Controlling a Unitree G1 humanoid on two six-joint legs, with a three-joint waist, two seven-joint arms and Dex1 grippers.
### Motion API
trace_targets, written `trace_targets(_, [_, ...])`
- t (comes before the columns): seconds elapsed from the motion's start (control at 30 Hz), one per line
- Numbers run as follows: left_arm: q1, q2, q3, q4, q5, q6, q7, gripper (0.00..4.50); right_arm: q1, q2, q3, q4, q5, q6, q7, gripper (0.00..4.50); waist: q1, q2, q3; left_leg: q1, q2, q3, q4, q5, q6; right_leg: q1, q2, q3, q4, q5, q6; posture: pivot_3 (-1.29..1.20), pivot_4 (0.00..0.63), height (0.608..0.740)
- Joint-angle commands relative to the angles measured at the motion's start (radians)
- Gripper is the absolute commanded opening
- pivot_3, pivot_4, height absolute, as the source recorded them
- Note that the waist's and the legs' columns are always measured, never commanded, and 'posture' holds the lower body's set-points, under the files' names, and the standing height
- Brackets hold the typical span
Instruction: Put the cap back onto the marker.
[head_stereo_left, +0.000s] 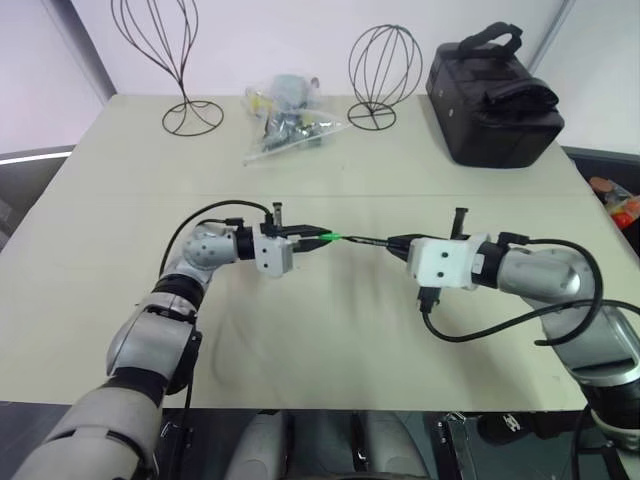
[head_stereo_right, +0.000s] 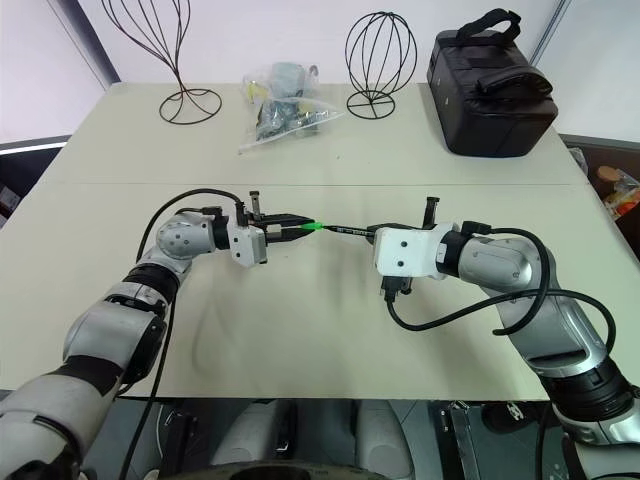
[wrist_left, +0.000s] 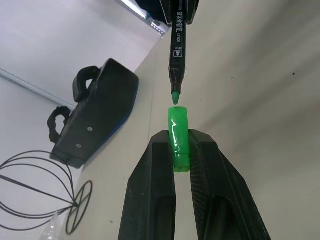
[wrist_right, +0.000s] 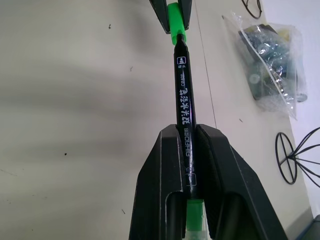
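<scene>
Above the middle of the table, my left gripper (head_stereo_left: 316, 237) is shut on the cap (head_stereo_left: 330, 237), a tiny bright green cylinder whose open end faces right. My right gripper (head_stereo_left: 397, 243) is shut on the marker (head_stereo_left: 365, 241), a slim black pen with white print, held level and pointing left at the cap. In the left wrist view the marker's green tip (wrist_left: 176, 96) sits just short of the cap's mouth (wrist_left: 178, 112), in line with it. In the right wrist view the pale green tail end (wrist_right: 195, 215) shows between the fingers (wrist_right: 160, 165).
A black bag (head_stereo_left: 492, 95) stands at the back right of the beige table (head_stereo_left: 320, 340). Two wire stands (head_stereo_left: 160, 60) (head_stereo_left: 384, 70) and a clear plastic bag of small items (head_stereo_left: 285, 115) sit along the far edge.
</scene>
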Motion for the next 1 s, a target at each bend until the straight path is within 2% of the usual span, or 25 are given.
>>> trace_targets(0.03, [-0.022,0.011,-0.001,-0.006,-0.016,-0.02,0.008,0.0,-0.01,-0.018,-0.026,-0.023,-0.002,-0.016,0.0,0.04,0.0,0.0,0.0,0.0,0.0,0.0,0.0,0.0,0.0,0.0,0.0,0.0,0.0,0.0,0.0,0.0,0.15,0.74])
trace_targets(1.0, [-0.01,-0.006,0.001,-0.023,-0.115,-0.034,-0.084,0.0,-0.022,-0.018,-0.017,-0.002,0.0,-0.033,-0.005,0.04,0.0,0.0,0.0,0.0,0.0,0.0,0.0,0.0,0.0,0.0,0.0,0.0,0.0,0.0,0.0,0.0,0.15,0.74])
